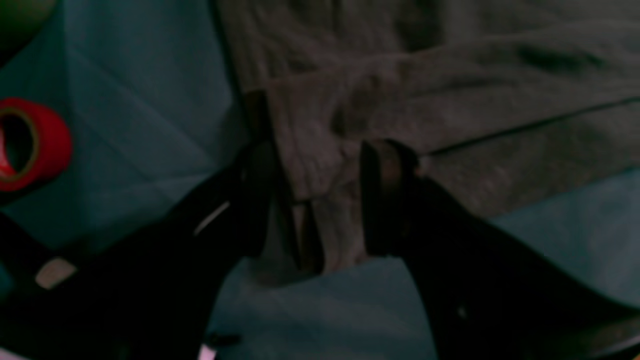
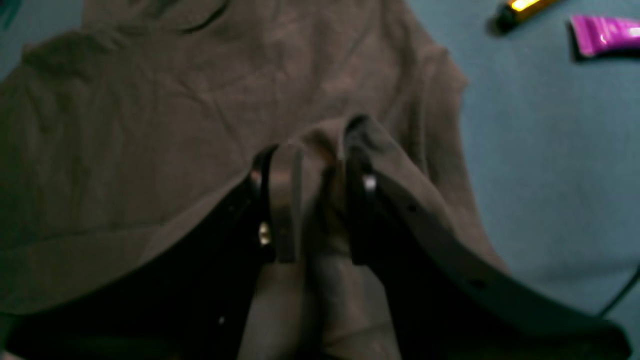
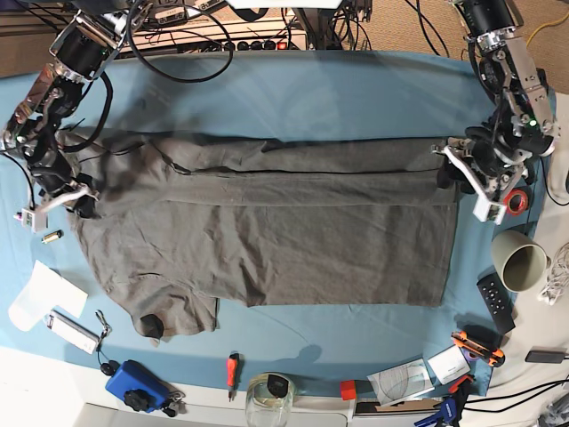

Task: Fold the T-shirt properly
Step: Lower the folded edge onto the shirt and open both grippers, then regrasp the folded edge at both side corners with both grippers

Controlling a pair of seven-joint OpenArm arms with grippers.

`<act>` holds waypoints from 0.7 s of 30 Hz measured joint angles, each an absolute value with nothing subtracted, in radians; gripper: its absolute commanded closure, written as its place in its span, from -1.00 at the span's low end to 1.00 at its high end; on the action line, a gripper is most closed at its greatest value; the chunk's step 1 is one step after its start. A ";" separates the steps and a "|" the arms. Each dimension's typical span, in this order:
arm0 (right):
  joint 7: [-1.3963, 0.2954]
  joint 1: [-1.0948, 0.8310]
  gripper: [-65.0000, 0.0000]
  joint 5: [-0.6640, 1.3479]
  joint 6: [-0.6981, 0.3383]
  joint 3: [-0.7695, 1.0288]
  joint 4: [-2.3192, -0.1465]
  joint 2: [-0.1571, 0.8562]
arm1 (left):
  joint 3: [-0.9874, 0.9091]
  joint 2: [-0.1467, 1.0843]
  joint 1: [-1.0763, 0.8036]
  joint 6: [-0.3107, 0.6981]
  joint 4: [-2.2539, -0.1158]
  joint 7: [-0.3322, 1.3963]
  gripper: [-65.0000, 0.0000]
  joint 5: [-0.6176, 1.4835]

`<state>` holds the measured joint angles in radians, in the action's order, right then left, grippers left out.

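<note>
The dark grey T-shirt lies spread across the teal tablecloth, its upper part folded down along a long crease. My left gripper is at the shirt's right edge. In the left wrist view this gripper is open, and the T-shirt has a hem corner lying loose between the fingers. My right gripper is at the shirt's left edge, by the sleeve. In the right wrist view this gripper stands open over the T-shirt, with a bunched fold between the jaws.
A red tape roll sits just right of the shirt, beside a beige cup and a remote. A purple tube and a yellow-black item lie off the left side. Tools, a glass jar and a blue device line the front edge.
</note>
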<state>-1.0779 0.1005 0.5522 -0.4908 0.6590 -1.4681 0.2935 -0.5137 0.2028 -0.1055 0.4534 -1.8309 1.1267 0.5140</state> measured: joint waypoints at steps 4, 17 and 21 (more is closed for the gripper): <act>-1.121 0.101 0.51 0.582 -0.500 0.735 -1.468 0.294 | -0.585 0.206 -0.150 0.453 -1.831 1.137 0.10 0.596; -1.197 0.100 0.51 0.641 -0.524 0.802 -1.468 0.294 | -0.590 0.199 -0.188 0.461 -1.773 1.130 0.10 0.631; -1.197 0.100 0.51 0.642 -0.524 0.802 -1.468 0.294 | -0.591 0.200 -0.189 0.465 -1.702 1.134 0.10 0.704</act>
